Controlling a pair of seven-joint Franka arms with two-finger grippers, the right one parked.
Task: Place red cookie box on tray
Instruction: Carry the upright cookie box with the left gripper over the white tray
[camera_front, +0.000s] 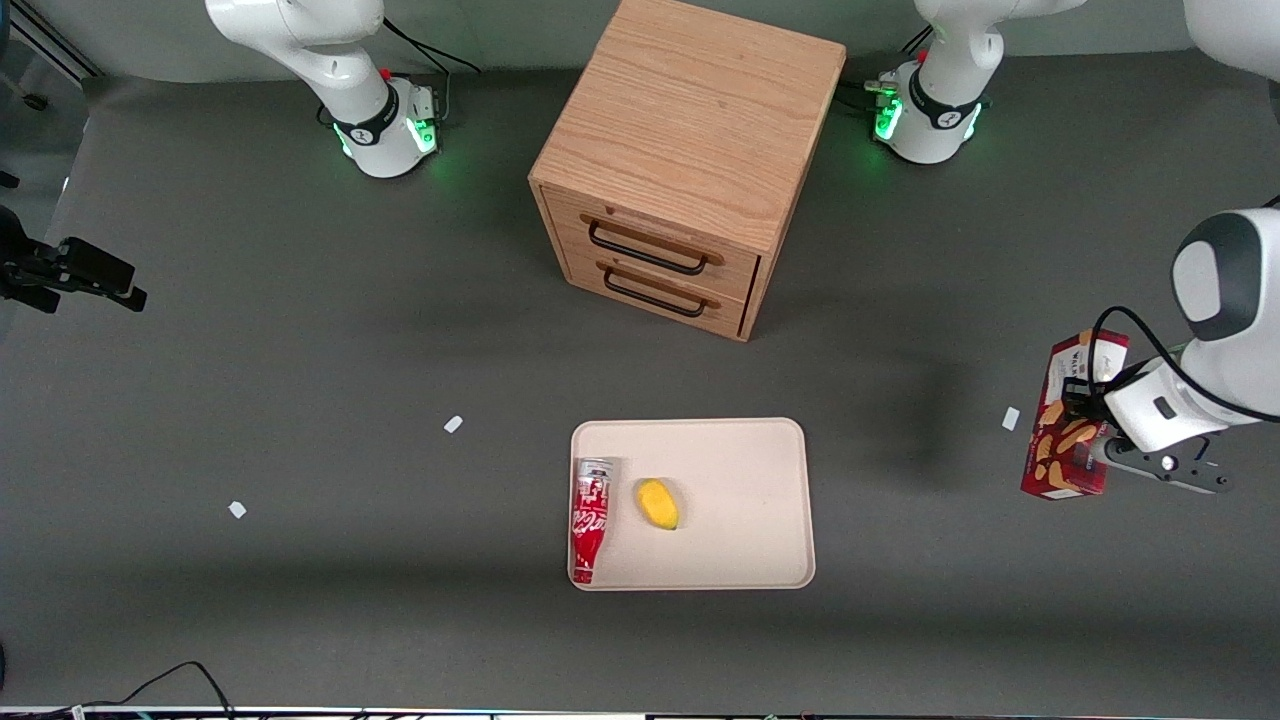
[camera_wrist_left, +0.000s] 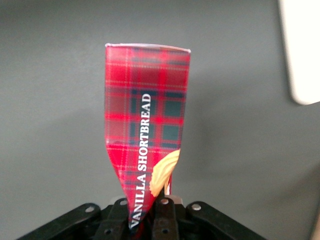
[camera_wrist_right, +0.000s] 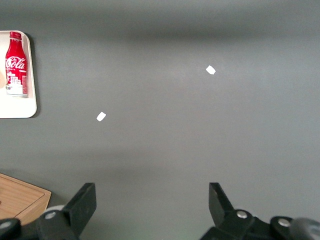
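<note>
My left gripper (camera_front: 1090, 425) is shut on the red cookie box (camera_front: 1062, 465) toward the working arm's end of the table. In the left wrist view the tartan box (camera_wrist_left: 147, 120) sticks out from between the closed fingers of the gripper (camera_wrist_left: 145, 215), over grey table. The beige tray (camera_front: 740, 470) lies in the middle of the table, well apart from the box. One corner of the tray (camera_wrist_left: 302, 50) shows in the left wrist view.
On the tray lie a red-and-white soda bottle (camera_front: 591, 515) and a small yellow fruit (camera_front: 657, 503). A wooden two-drawer cabinet (camera_front: 680, 160) stands farther from the front camera than the tray. Small white scraps (camera_front: 1010, 418) (camera_front: 453, 424) (camera_front: 237, 509) dot the table.
</note>
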